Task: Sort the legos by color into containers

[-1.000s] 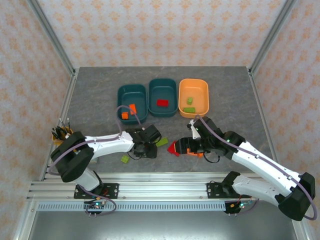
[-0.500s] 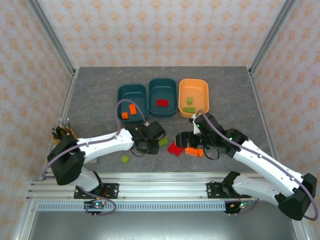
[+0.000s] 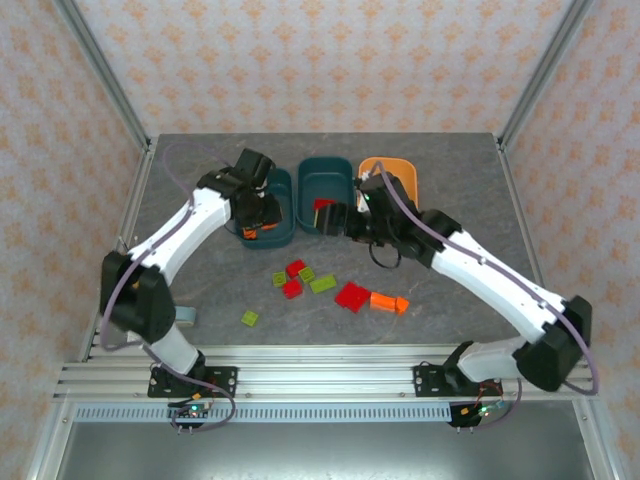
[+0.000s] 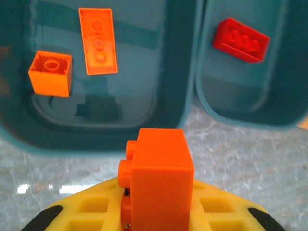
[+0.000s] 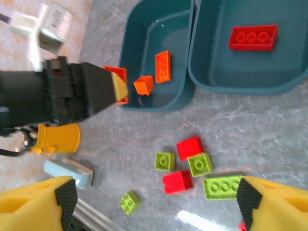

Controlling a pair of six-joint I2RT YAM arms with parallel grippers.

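My left gripper [image 3: 256,226] hangs over the near edge of the left teal tub [image 3: 282,185], shut on an orange lego [image 4: 161,178]. Two more orange legos [image 4: 98,41] lie inside that tub [image 4: 173,72]. My right gripper [image 3: 330,218] hovers by the middle teal tub [image 3: 340,170], which holds a red lego [image 5: 252,37]. Its yellow fingers [image 5: 38,202] stand wide apart with nothing between them. The orange tub [image 3: 402,162] is partly hidden behind the right arm. Loose red [image 3: 351,296], green [image 3: 322,284] and orange [image 3: 388,300] legos lie on the table in front.
A yellow cup [image 5: 57,137] and a light blue object [image 5: 70,172] sit near the table's left edge. One green lego [image 3: 249,318] lies apart near the front rail. Metal frame posts and patterned walls enclose the grey table [image 3: 460,200].
Both arms have swung from the near middle of the table back to the tubs. The left carried the orange lego along. The loose legos they covered now show.
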